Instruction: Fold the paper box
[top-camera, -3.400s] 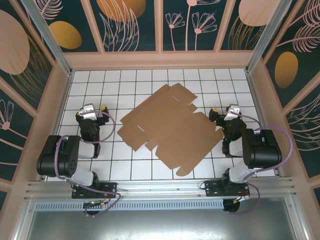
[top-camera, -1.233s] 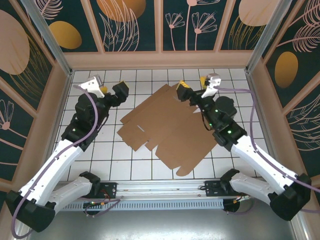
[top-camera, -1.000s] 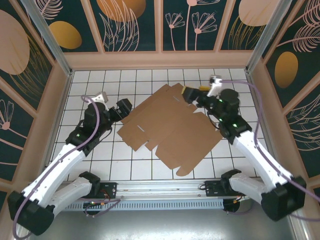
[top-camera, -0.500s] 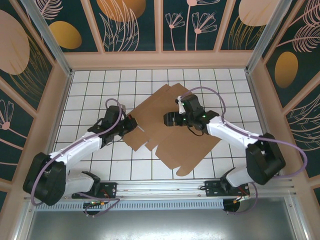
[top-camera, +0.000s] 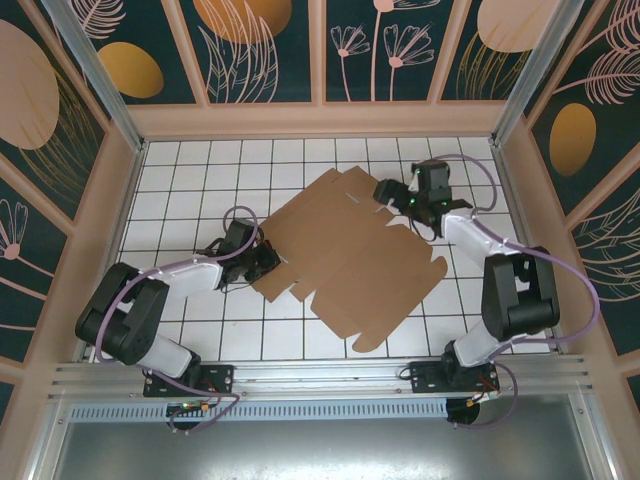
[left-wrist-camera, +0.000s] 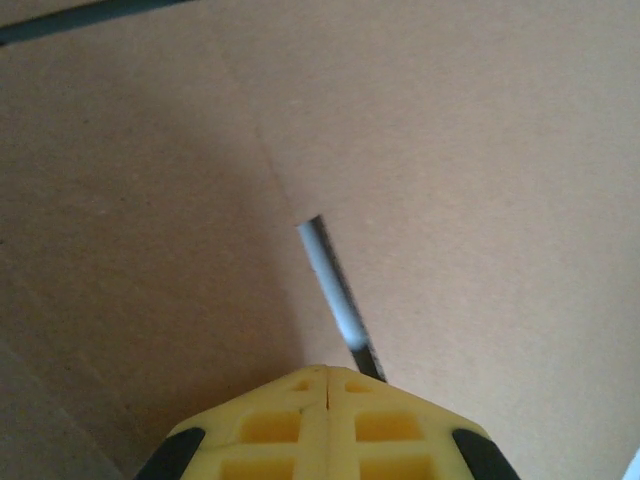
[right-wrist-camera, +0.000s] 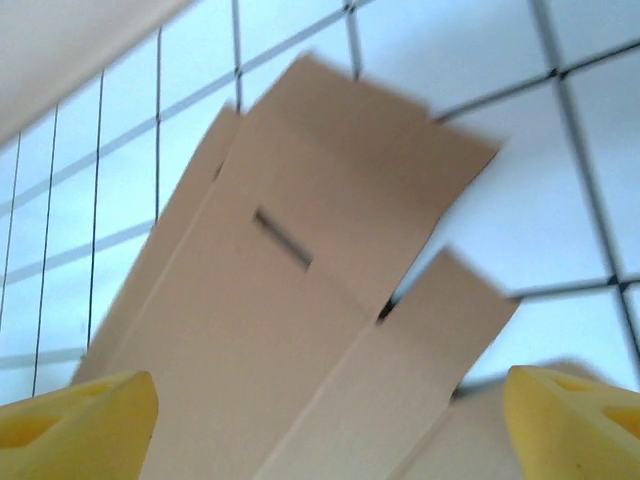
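Brown paper box lying flat, apparently unfolded

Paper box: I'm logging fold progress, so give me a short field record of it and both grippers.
paper box: flat, unfolded sheet lying on the white grid table
left gripper: shut, jaws together over the sheet's left edge, beside a slot
right gripper: open, above the sheet's far right corner, holding nothing
folding: not started
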